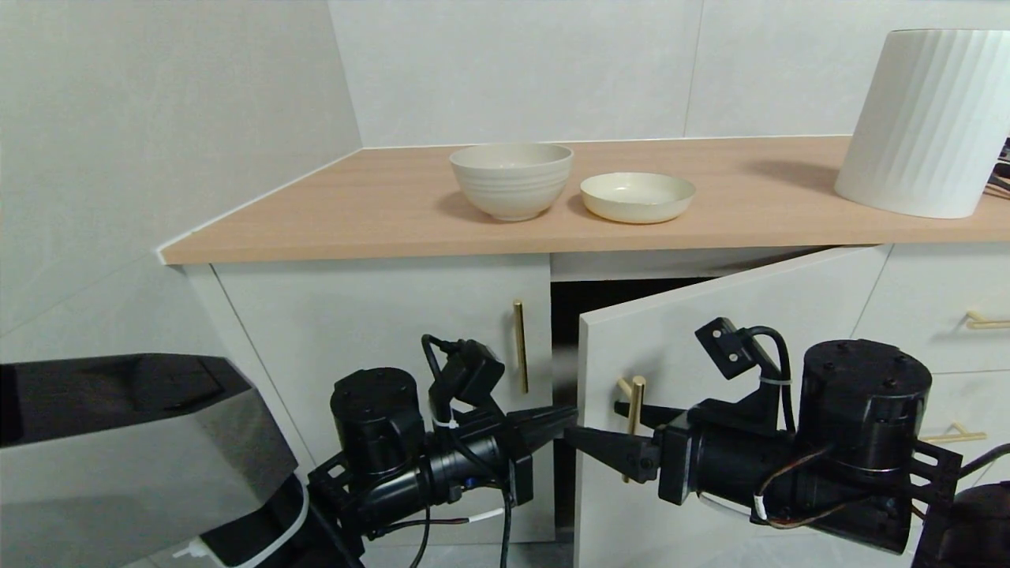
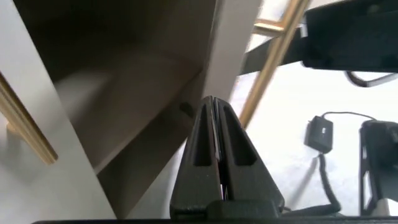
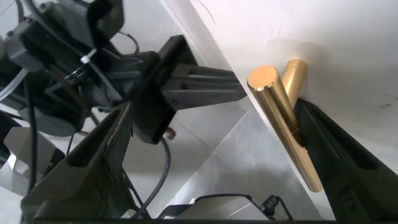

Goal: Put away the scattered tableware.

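Observation:
A ribbed cream bowl (image 1: 511, 180) and a shallow cream dish (image 1: 637, 196) stand side by side on the wooden counter (image 1: 355, 213). Below them, the right cabinet door (image 1: 710, 315) is swung partly open. My right gripper (image 1: 600, 424) is open, with the door's gold handle (image 1: 634, 410) (image 3: 283, 118) between its fingers, close against one of them. My left gripper (image 1: 562, 418) (image 2: 214, 121) is shut and holds nothing; its tip is at the free edge of the open door (image 2: 224, 56), in front of the dark gap.
A tall white ribbed shade (image 1: 931, 118) stands on the counter's right end. The left cabinet door (image 1: 379, 331) is closed, with its own gold handle (image 1: 519, 345). Drawers with gold pulls (image 1: 986, 320) lie to the right. A shelf (image 2: 124, 93) lies inside the cabinet.

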